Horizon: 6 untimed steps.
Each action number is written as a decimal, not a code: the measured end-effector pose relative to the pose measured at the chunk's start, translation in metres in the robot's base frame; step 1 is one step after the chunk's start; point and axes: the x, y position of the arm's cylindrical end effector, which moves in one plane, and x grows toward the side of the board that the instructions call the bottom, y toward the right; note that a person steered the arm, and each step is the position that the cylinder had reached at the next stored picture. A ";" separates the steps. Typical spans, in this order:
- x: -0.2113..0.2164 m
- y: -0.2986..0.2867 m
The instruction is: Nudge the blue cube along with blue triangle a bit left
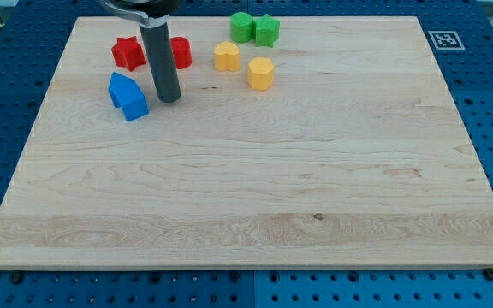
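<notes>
The blue cube (134, 105) and the blue triangle (121, 86) lie touching each other at the view's upper left of the wooden board (255, 188). The triangle is up and to the left of the cube. My tip (169, 99) rests on the board just to the right of the blue cube, a small gap away. The dark rod rises from it to the view's top edge.
A red star-shaped block (127, 53) lies above the blue pair. A red block (181, 52) is partly hidden behind the rod. Two yellow blocks (226, 56) (261, 74) and two green blocks (241, 26) (267, 30) lie to the right, near the top edge.
</notes>
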 end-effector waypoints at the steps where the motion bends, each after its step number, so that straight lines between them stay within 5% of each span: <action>1: 0.000 -0.010; 6: 0.000 -0.062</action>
